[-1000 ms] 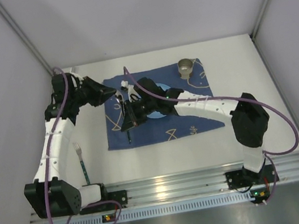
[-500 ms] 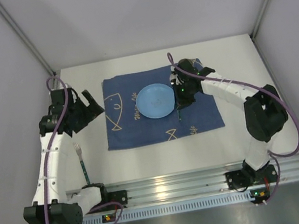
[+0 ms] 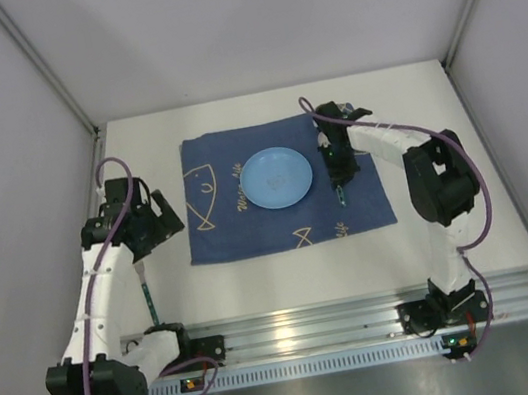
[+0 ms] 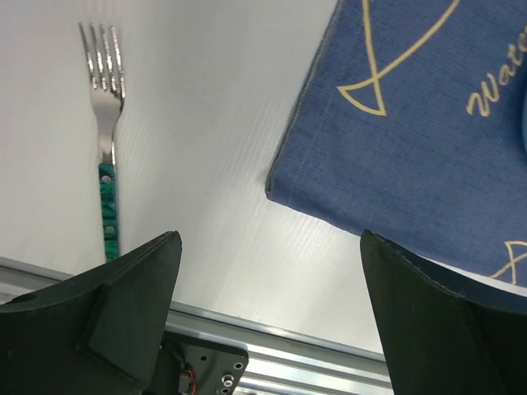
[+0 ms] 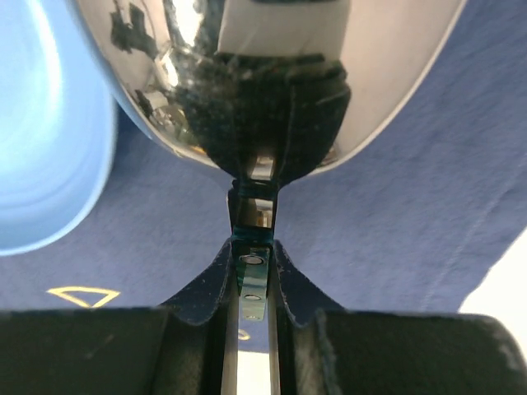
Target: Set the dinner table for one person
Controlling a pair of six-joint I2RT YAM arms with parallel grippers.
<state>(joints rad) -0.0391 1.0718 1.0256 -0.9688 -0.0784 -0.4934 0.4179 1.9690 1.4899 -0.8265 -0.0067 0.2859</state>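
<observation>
The white dinner table (image 3: 450, 217) carries a dark blue mat (image 3: 239, 227) with a light blue plate (image 3: 277, 177) at its middle. My right gripper (image 3: 333, 161) is just right of the plate. In the right wrist view that gripper (image 5: 251, 247) is shut on the green handle of a shiny spoon (image 5: 272, 82), low over the mat (image 5: 395, 214) beside the plate (image 5: 41, 148). A green-handled fork (image 4: 105, 123) lies on the bare table, left of the mat (image 4: 412, 148). My left gripper (image 4: 268, 239) hangs open and empty above the table between fork and mat corner.
An aluminium rail (image 3: 306, 327) runs along the near edge, also showing below my left gripper as the rail (image 4: 272, 337). Grey walls enclose the table on the left, back and right. The fork (image 3: 147, 296) lies close to the left arm's base.
My left arm has drawn back toward the near left, over the fork, and its jaws have opened. My right gripper has moved from the mat's left part to the plate's right side.
</observation>
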